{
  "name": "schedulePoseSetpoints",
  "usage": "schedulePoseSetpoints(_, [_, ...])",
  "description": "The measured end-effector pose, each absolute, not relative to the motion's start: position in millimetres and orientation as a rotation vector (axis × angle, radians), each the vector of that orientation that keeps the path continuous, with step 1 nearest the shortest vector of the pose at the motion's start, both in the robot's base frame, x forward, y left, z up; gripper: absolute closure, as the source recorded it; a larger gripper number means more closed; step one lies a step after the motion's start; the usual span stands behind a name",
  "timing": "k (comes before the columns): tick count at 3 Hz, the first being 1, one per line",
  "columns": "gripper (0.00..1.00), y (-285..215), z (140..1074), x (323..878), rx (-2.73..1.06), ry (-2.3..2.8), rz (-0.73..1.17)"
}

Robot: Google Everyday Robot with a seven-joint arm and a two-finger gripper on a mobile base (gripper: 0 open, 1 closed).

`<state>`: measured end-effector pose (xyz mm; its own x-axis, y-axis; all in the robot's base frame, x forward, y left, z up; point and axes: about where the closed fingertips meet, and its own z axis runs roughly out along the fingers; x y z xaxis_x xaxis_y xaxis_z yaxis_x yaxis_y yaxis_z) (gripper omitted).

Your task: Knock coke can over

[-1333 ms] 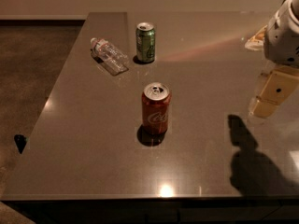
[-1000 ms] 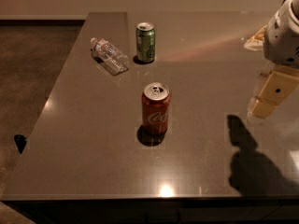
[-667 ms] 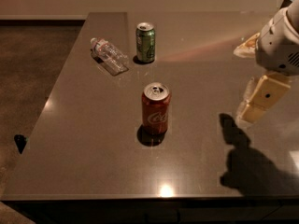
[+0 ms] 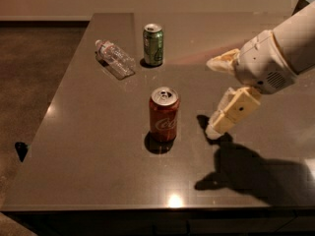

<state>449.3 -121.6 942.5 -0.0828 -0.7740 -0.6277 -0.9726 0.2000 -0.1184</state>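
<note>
Dark tabletop point(image 4: 98, 171) shows between upright coke can point(image 4: 164, 114) and gripper point(image 4: 210, 97) at its right, jaws apart.

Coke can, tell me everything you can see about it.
The coke can is a red aluminium drink can with white script on its side and a silver top with the tab showing. It stands upright, with no dents that show, near the middle of the dark table. It touches only the tabletop, and its shadow pools at its base. The gripper hovers to its right, fingers open, apart from it.
</note>
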Motion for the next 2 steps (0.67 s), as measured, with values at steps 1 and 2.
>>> schedulePoseSetpoints(1, [0.0, -84, 946, 454, -1.591, 1.77, 0.568])
schedulePoseSetpoints(2, [0.0, -56, 950, 460, -1.582, 1.671, 0.649])
